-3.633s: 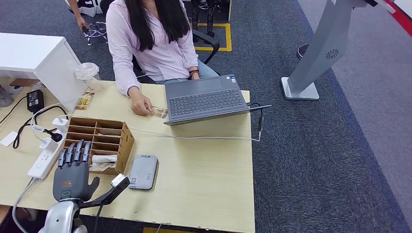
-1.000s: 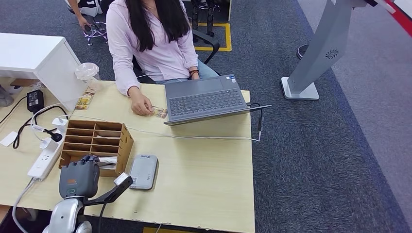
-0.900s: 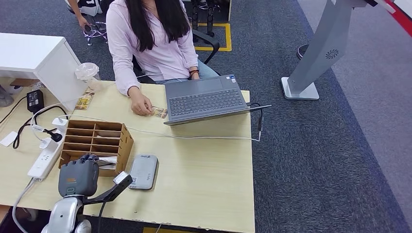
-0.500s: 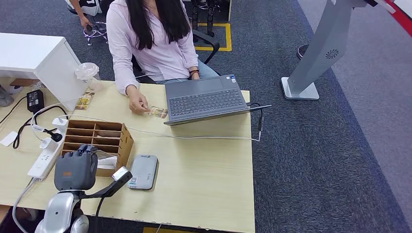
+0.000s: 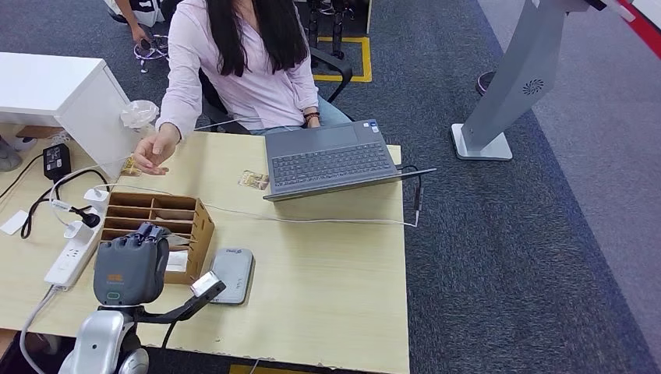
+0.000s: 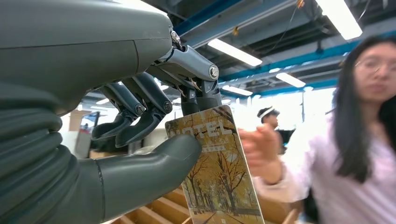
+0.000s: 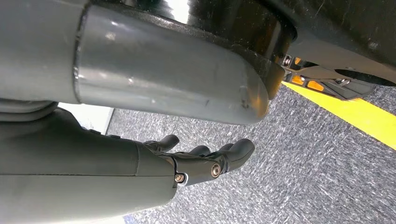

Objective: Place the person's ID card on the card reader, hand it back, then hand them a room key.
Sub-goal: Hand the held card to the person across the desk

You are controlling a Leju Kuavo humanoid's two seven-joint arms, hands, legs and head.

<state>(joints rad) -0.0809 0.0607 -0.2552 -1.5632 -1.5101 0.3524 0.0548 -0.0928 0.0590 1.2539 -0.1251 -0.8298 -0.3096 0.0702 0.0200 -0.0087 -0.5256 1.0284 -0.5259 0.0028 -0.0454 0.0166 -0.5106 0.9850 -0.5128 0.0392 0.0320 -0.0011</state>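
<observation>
My left hand [image 5: 131,269] hovers over the near end of the wooden card organizer [image 5: 183,214]. In the left wrist view the left hand [image 6: 140,121] pinches a room key card [image 6: 217,177], printed with autumn trees and "HOTEL", between thumb and fingers. The seated person [image 5: 249,78] reaches one hand [image 5: 153,148] out over the table toward my side; the same hand [image 6: 261,149] is blurred beyond the card. The ID card [image 5: 253,180] lies on the table beside the laptop [image 5: 327,160]. The grey card reader [image 5: 231,274] sits right of the organizer. My right hand [image 7: 201,158] hangs over carpet, fingers loose and holding nothing.
A white power strip [image 5: 72,253] with plugs and cables lies left of the organizer. A white cabinet [image 5: 54,89] stands at the far left. A thin cable [image 5: 312,220] crosses the table below the laptop. A grey stand [image 5: 514,86] rises from the carpet on the right.
My left hand closed over the organizer's front slot and lifted with a key card. The person let go of the ID card and swung that hand left toward my hand.
</observation>
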